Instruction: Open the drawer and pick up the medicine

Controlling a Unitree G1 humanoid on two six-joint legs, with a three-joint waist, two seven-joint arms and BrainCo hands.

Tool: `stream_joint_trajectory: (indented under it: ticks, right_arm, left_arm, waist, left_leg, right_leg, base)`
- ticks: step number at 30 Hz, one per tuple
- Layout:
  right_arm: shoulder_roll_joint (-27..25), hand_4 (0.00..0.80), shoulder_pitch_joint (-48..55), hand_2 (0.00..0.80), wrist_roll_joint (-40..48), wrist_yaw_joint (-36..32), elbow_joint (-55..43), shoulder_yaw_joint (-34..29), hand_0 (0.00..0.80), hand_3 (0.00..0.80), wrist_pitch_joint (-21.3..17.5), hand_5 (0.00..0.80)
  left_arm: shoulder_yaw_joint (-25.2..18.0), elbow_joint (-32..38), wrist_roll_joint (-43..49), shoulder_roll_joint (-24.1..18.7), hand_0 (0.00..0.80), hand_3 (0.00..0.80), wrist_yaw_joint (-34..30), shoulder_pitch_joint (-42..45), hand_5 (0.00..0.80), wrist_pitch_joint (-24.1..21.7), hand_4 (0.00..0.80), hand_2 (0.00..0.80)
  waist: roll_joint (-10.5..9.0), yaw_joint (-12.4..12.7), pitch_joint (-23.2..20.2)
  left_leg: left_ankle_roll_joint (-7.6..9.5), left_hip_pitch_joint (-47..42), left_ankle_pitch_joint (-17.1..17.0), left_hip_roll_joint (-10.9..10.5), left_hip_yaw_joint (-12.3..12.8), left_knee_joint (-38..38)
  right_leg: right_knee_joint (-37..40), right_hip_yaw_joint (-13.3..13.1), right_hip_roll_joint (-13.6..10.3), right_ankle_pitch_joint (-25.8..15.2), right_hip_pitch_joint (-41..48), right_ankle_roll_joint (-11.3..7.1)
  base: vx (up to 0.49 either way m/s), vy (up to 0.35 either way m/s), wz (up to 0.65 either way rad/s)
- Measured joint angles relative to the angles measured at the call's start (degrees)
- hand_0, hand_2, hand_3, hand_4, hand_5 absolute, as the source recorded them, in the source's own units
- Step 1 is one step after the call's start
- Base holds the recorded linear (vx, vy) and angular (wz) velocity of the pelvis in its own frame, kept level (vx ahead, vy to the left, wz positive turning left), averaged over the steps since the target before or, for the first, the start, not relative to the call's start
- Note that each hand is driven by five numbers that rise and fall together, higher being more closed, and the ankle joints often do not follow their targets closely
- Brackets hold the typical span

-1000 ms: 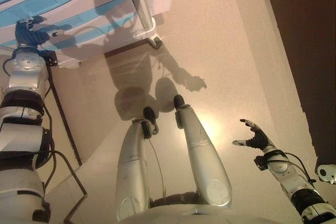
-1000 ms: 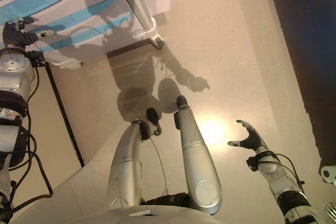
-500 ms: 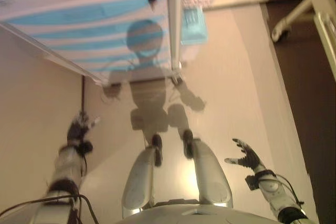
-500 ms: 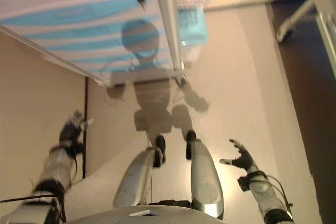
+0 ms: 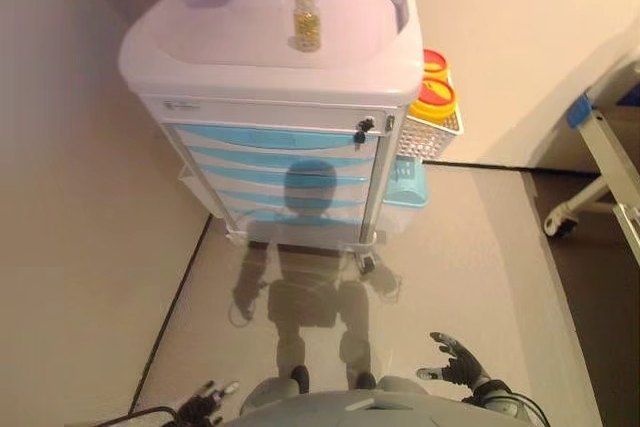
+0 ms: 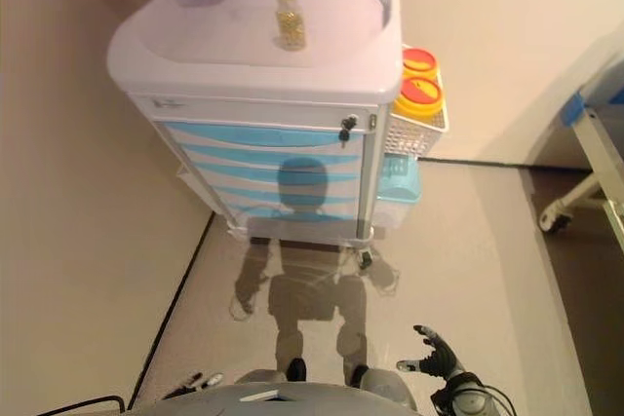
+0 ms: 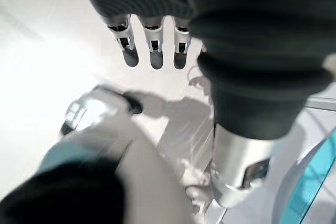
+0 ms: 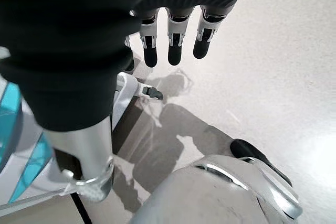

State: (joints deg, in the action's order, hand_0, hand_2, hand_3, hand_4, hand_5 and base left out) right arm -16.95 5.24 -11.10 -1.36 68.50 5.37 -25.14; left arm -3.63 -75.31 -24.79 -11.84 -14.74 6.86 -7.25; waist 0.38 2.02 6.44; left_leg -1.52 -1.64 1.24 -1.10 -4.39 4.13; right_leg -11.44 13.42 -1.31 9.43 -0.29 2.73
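A white medical cart (image 5: 230,42) stands ahead with several blue drawers (image 5: 270,137), all closed, and a key in the lock (image 5: 364,128) at the top drawer's right end. A small clear bottle of yellow pills (image 5: 307,22) stands upright on the cart's top. My right hand (image 5: 455,364) hangs low at the lower right, far from the cart, open and holding nothing; its wrist view shows straight fingers (image 8: 176,40) over the floor. My left hand (image 5: 205,402) shows at the bottom edge, open; its fingers (image 7: 152,51) are straight and hold nothing.
A white wire basket (image 5: 430,132) with two red-lidded yellow containers (image 5: 435,97) hangs on the cart's right side, above a blue bin (image 5: 408,182). A bed frame on a wheel (image 5: 600,167) stands at the right. A wall runs close along the cart's left.
The camera has tipped up, so the whole cart and its top now show. My left arm has dropped from the drawer fronts to my side. The right hand stays low and open.
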Motion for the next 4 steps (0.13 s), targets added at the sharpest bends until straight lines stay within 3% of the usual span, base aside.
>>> stream_joint_trajectory:
  ticks: [4]
  right_arm:
    - [0.27,0.0,-0.63,0.0,0.43,-0.05,0.94,1.04,0.0,0.0,0.16,0.0]
  left_arm:
    - [2.03,0.06,5.2,-0.3,0.0,0.0,5.1,-0.17,0.0,-4.01,0.0,0.0]
  waist:
    - [-0.17,0.45,-0.13]
  left_leg:
    - [-0.17,-0.18,-0.87,0.17,-0.1,-0.76]
  right_leg:
    - [0.35,0.84,0.09,-0.25,0.08,0.32]
  base:
    - [-0.079,0.002,0.12]
